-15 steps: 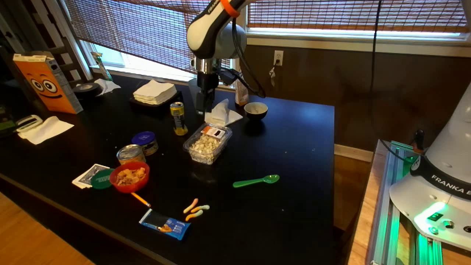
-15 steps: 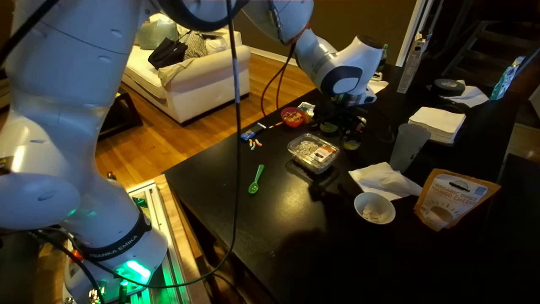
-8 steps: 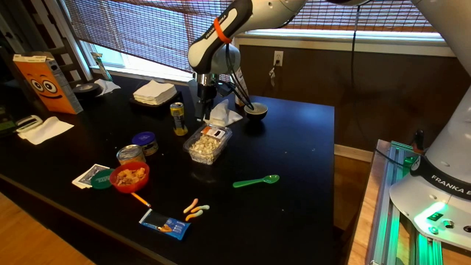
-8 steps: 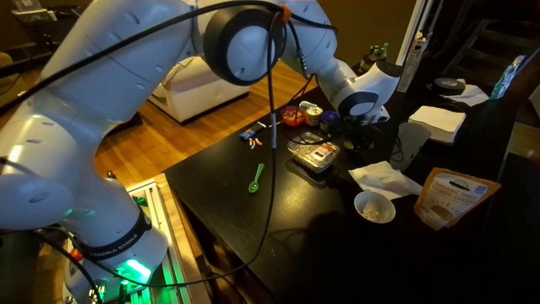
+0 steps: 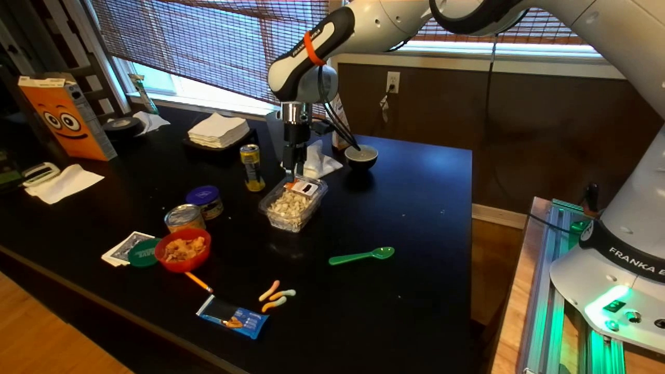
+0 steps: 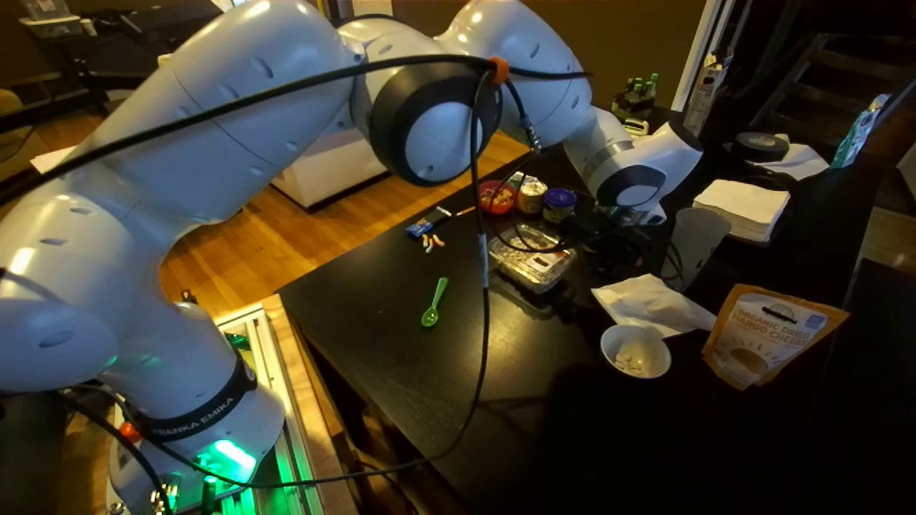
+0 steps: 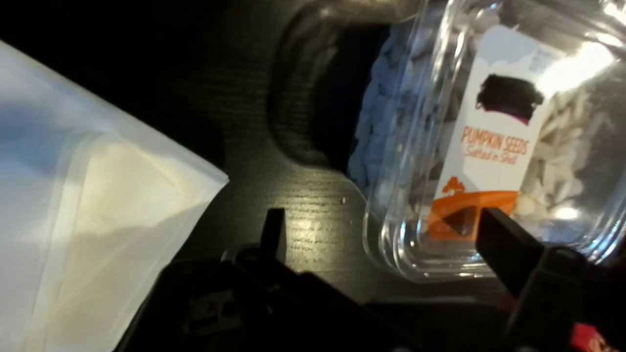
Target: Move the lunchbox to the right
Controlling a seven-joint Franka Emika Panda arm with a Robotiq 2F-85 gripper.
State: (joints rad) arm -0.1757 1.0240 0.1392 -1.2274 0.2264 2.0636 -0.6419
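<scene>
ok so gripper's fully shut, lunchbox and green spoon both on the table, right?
Not shut: the gripper is open. The wrist view shows its fingers wide apart. The rest holds: the lunchbox and green spoon are both on the table.

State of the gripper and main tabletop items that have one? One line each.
Gripper: open
Lunchbox: closed, ungripped, seeds inside
Red bowl: food inside
Small bowl: a few pale pieces inside
Yellow can: upright; whether opened, unclear
Blue-lidded tub: closed
Silver-topped tin: upright
Mango pouch: standing, seal unclear
Orange box: upright
Green spoon: lying flat
</scene>
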